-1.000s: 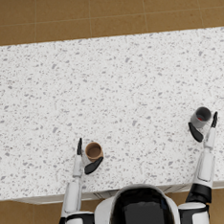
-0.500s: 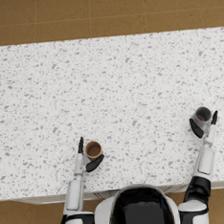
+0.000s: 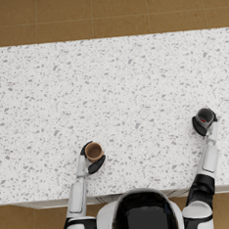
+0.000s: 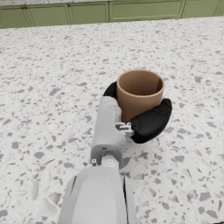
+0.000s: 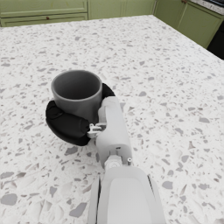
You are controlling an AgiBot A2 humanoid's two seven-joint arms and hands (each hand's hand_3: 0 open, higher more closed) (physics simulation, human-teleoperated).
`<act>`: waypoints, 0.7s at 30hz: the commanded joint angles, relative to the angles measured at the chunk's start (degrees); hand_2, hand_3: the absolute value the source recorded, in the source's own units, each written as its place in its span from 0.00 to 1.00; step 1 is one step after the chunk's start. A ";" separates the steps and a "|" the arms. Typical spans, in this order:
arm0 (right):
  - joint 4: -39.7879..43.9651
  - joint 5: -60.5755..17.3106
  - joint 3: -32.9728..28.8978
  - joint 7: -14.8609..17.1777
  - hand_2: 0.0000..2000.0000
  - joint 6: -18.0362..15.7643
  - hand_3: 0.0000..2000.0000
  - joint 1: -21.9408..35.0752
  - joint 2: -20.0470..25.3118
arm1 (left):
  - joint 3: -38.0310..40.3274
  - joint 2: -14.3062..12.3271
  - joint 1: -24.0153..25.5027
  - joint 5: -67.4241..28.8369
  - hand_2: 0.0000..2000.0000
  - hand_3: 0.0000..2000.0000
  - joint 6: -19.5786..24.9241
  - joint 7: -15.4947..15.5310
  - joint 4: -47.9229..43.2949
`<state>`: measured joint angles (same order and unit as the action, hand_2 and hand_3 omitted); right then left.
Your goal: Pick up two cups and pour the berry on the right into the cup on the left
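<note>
A brown cup [image 3: 93, 151] [image 4: 139, 93] stands upright on the speckled counter [image 3: 115, 97] at the near left. My left hand [image 3: 90, 159] [image 4: 144, 118] wraps its dark fingers around the cup's side. A grey cup [image 3: 204, 117] [image 5: 78, 92] stands upright at the near right, and my right hand [image 3: 205, 124] [image 5: 72, 120] holds it the same way. The inside of the grey cup shows a small red berry; the brown cup shows none. Both cups look level with the counter top.
The counter's front edge [image 3: 119, 196] runs just behind my forearms. Brown tiled floor [image 3: 102, 12] lies beyond the far edge. Green cabinets [image 4: 87, 13] [image 5: 43, 11] stand in the background of both wrist views.
My right hand has closed in around the grey cup. The left hand has tightened on the brown cup; neither cup has shifted much.
</note>
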<state>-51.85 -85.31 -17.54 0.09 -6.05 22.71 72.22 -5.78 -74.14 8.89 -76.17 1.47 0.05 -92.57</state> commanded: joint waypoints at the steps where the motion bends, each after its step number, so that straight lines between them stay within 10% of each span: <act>1: 0.82 0.02 0.08 0.00 1.00 -1.45 0.64 -0.30 0.07 | 0.81 -0.07 0.11 -0.01 1.00 0.64 -0.14 0.04 -1.17; 11: -33.61 0.06 6.81 -0.34 1.00 -0.70 0.64 -9.43 2.26 | -5.06 -3.37 -5.27 -0.01 1.00 0.64 0.20 0.16 -7.70; 21: -48.29 -7.18 14.32 -0.51 1.00 0.77 0.64 -9.89 3.17 | -10.76 -9.00 -13.70 -7.19 1.00 0.64 -0.15 0.16 -4.89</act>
<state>-97.03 -94.31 -4.28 -0.43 -5.26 12.08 75.45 -15.26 -81.83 -2.30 -85.17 1.31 0.21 -97.91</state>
